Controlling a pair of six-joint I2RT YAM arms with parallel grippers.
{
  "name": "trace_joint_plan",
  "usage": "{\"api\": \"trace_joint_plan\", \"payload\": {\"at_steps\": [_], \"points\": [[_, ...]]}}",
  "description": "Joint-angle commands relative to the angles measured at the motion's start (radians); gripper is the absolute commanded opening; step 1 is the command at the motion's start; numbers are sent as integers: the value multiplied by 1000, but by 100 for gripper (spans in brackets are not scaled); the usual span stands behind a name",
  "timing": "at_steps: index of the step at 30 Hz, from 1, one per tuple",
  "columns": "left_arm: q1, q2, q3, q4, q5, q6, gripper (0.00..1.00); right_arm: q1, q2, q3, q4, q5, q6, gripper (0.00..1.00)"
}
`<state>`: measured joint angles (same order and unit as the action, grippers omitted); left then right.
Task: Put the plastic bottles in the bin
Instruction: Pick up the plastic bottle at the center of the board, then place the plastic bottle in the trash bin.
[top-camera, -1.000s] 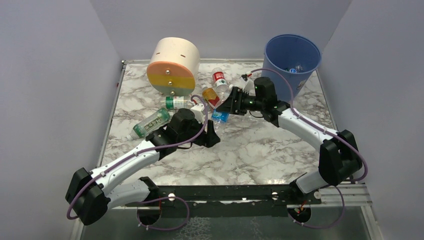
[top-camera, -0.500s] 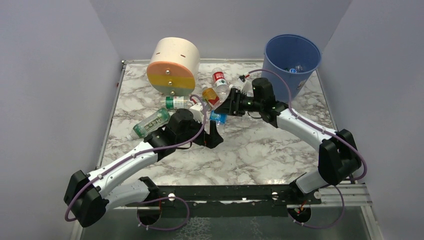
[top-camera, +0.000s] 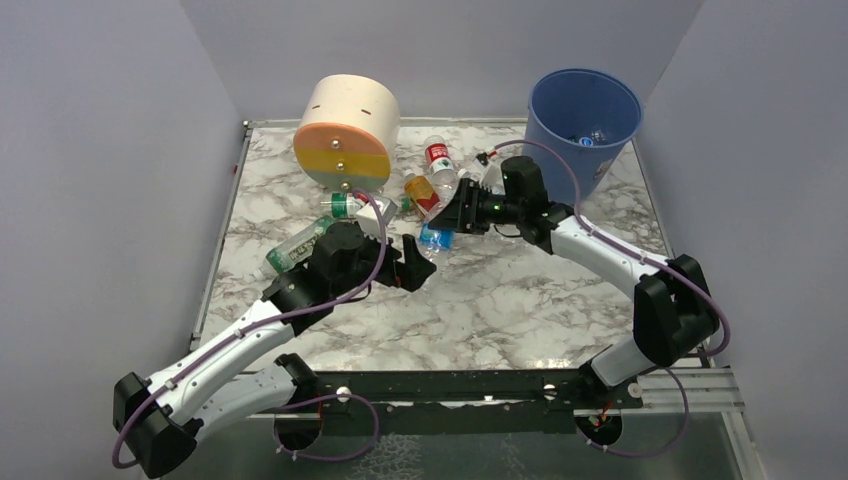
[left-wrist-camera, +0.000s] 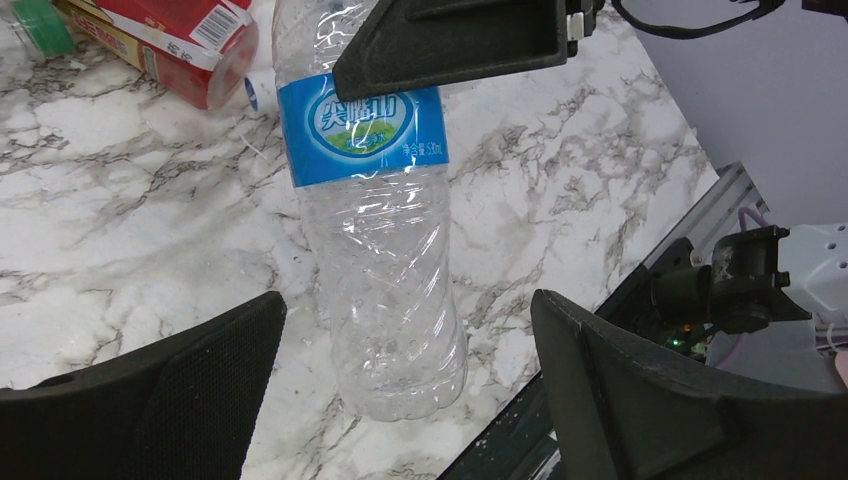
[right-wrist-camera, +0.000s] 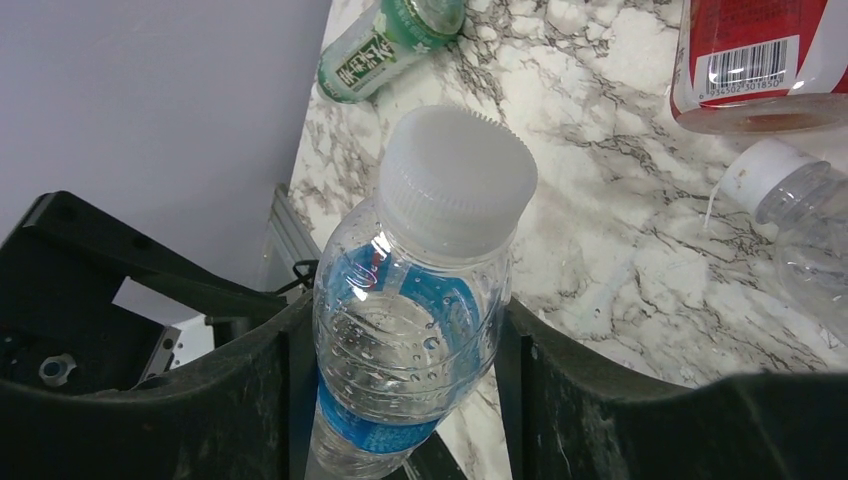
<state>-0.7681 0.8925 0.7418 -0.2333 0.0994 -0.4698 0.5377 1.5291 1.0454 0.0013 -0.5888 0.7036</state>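
Observation:
My right gripper (top-camera: 455, 215) is shut on a clear bottle with a blue label (top-camera: 436, 238) and a white cap (right-wrist-camera: 455, 180). Its fingers press both sides of that bottle (right-wrist-camera: 415, 300) near the label. My left gripper (top-camera: 413, 262) stands open just short of the bottle's base (left-wrist-camera: 385, 330), touching nothing, jaws wide on either side. Several other plastic bottles lie on the marble: a green-labelled one (top-camera: 300, 245), a green-capped one (top-camera: 345, 205), an orange-tinted one (top-camera: 422, 192) and a red-labelled one (top-camera: 438, 158). The blue bin (top-camera: 598, 172) stands at the back right with bottles inside.
A cream, orange and yellow cylinder (top-camera: 345, 130) lies at the back left, close to the bottle pile. Grey walls close in the marble table (top-camera: 520, 290) on three sides. A black rail (top-camera: 450, 385) runs along the near edge by the arm bases.
My left gripper has opened, let go of the blue-labelled bottle and drawn back to the left. My right gripper has tightened on the bottle and keeps hold of it.

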Motion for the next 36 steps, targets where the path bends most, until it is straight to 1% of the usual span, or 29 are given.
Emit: {"api": "trace_joint_plan", "payload": {"at_steps": [1,10,17,24,28,31,36], "points": [[-3,-50,-2,-13,-66,16,99,7,17,63,-17,13,-29,60],[-3,-79,-11,-11,-69,22,99,0,51,187,-107,48,-77,60],[-4,-96,-7,-12,-64,34,99,-59,71,273,-155,37,-101,60],[-3,-87,-18,-3,-56,42,99,-203,82,386,-210,-16,-125,60],[-3,-67,-38,34,-42,44,99,-300,94,467,-242,-40,-141,60],[-3,-42,-46,51,-29,33,99,-384,105,523,-245,-80,-129,60],[-3,-13,-58,88,-6,20,99,-489,120,600,-245,-124,-110,60]]}}
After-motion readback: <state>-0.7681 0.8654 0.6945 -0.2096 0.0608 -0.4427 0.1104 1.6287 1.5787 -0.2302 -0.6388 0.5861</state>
